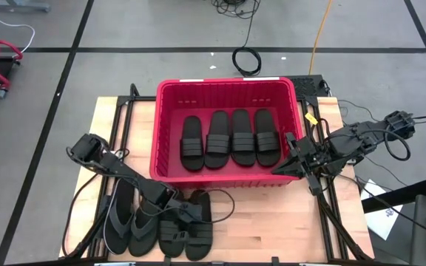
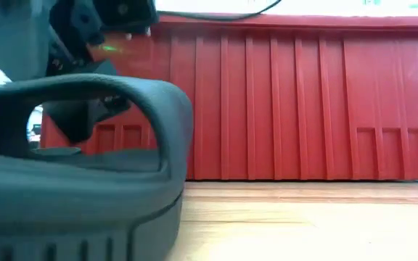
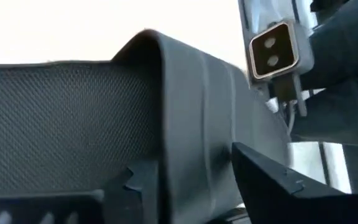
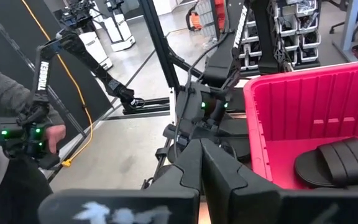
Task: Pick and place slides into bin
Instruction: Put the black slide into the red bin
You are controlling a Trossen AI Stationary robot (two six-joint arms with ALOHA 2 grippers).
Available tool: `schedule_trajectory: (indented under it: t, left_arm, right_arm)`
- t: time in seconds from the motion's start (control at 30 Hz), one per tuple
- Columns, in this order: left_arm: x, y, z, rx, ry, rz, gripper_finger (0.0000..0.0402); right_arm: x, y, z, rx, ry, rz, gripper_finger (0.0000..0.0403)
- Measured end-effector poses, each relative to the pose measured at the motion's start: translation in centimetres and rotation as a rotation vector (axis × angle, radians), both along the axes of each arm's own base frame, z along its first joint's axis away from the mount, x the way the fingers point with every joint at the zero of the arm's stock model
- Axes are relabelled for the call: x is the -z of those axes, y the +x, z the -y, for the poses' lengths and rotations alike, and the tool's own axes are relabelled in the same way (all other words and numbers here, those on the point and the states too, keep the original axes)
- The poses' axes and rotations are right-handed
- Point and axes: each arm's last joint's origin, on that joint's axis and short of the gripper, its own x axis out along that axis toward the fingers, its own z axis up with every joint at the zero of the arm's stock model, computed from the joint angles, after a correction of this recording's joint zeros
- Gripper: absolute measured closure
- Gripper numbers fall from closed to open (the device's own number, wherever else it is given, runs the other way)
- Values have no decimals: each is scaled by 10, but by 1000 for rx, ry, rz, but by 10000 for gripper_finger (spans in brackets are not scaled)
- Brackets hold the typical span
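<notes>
red bin [image 1: 228,90] holds four slides [image 1: 231,138]; two flip-flops and two more slides [image 1: 161,225] lie on table [image 1: 272,229] before it. left gripper [image 1: 177,212] straddles a strap, grip unclear. right gripper [image 1: 288,168] closed, empty, beside bin.

The red bin [image 1: 230,89] takes up the far middle of the surface [image 1: 272,229], its ribbed near wall standing as a barrier between the near strip and the bin floor. Four slides [image 1: 231,138] lie abreast across that floor; bare floor remains along the far wall and at the left and right ends. On the near left, two flip-flops [image 1: 128,218] and two strapped slides [image 1: 187,225] crowd the surface, with the left tool [image 1: 183,212] down among them. The near right of the surface lies bare. The right tool [image 1: 291,164] hangs at the bin's right near corner, narrowing passage there.
</notes>
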Motion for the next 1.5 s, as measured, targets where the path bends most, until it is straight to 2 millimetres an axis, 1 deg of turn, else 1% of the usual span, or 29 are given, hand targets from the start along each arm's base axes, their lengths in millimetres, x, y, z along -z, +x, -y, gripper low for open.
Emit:
schedule_trajectory:
  t: [0.07, 0.17, 0.23, 0.27, 0.3, 0.4, 0.53, 0.6, 0.7, 0.8, 0.87, 1.0, 1.07, 1.2, 1.3, 1.37, 1.5]
  left_arm:
    - [2, 2, 2, 10, -23, 1, 245]
    - [0, 3, 3, 23, -29, 37, 304]
    - [-7, 4, 3, 43, -32, 69, 358]
    - [-13, 5, 4, 57, -32, 91, 378]
    - [-20, 5, 4, 68, -36, 105, 387]
    - [-44, 7, 11, 113, -46, 177, 387]
    - [-81, 5, 21, 184, -65, 244, 397]
    - [-98, 0, 25, 210, -41, 229, 396]
    - [-127, 2, 31, 249, -17, 251, 398]
    - [-154, -4, 32, 276, 41, 212, 398]
    - [-175, -4, 32, 274, 69, 245, 398]
    - [-212, -7, 20, 221, 178, 282, 399]
    - [-227, -8, 11, 178, 254, 298, 399]
    - [-253, -6, -13, 92, 366, 339, 399]
    - [-271, -2, -33, 38, 386, 373, 400]
    - [-278, 2, -46, 10, 372, 383, 399]
    - [-281, 7, -64, -41, 394, 384, 400]
  right_arm:
    - [0, 0, 0, -18, 5, -1, 403]
    - [0, 0, 0, -20, 5, -1, 403]
    - [0, 0, 0, -21, 5, -1, 403]
    - [0, 0, 0, -21, 4, -1, 403]
    - [0, 0, 0, -20, 4, -2, 403]
    - [0, 0, 0, -24, -10, 4, 403]
    - [0, 0, 0, -26, -16, 6, 403]
    - [0, 0, 0, -26, -20, 8, 403]
    - [0, 0, -1, -26, -19, 9, 403]
    - [-1, 0, 0, -29, -30, 16, 403]
    - [-1, 0, -1, -29, -31, 19, 403]
    - [-1, 0, -1, -30, -31, 19, 403]
    - [-1, 0, -1, -30, -31, 19, 403]
    - [-1, 0, -1, -31, -31, 27, 403]
    - [-3, 1, -1, -31, -28, 41, 403]
    - [-3, 1, -1, -39, -34, 51, 403]
    - [-3, 2, -3, -86, -41, 56, 403]
